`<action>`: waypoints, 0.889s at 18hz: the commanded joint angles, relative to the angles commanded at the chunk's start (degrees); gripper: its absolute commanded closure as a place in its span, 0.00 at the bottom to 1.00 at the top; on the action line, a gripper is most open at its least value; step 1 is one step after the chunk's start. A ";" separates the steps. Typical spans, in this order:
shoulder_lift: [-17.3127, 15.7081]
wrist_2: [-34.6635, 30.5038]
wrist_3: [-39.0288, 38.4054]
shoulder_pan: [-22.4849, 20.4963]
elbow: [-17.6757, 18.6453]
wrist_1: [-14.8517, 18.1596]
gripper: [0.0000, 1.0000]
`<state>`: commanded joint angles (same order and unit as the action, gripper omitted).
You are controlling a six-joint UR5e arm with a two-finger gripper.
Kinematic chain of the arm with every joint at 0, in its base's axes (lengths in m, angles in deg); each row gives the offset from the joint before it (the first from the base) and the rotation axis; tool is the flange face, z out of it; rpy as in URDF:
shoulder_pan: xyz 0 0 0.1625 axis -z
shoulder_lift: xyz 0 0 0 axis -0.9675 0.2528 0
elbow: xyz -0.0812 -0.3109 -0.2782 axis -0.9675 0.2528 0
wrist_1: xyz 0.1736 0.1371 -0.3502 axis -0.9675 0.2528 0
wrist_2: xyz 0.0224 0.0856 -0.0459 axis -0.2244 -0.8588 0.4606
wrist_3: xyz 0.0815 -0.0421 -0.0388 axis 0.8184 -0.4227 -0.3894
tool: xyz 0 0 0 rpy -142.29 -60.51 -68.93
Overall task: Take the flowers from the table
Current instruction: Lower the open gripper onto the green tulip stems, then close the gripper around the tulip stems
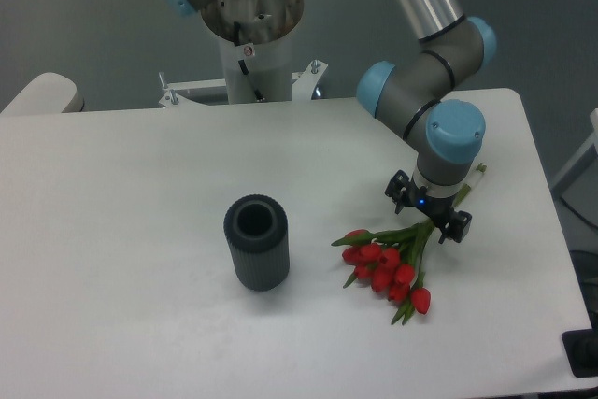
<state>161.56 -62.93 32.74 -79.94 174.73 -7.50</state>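
The flowers [383, 263], a small bunch of red tulip buds with green stems and leaves, lie on the white table [131, 193] at the right of centre. The buds point toward the front and the stems run back to the right. My gripper [430, 215] points straight down over the stems, just behind the buds. The stem ends stick out on its far side. The jaws are open, not closed on the stems.
A dark grey ribbed cylinder [256, 242] stands upright, open end up, to the left of the flowers. The robot base [250, 35] is at the table's back edge. The table's right edge is close to the gripper.
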 joint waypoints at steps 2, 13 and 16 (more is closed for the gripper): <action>0.00 0.09 -0.09 0.00 0.09 0.00 0.00; 0.70 2.29 -0.09 0.79 -0.88 -0.79 0.69; 0.79 2.55 0.17 0.79 -1.75 -0.79 0.75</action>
<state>162.35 -60.38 32.92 -79.15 172.98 -8.29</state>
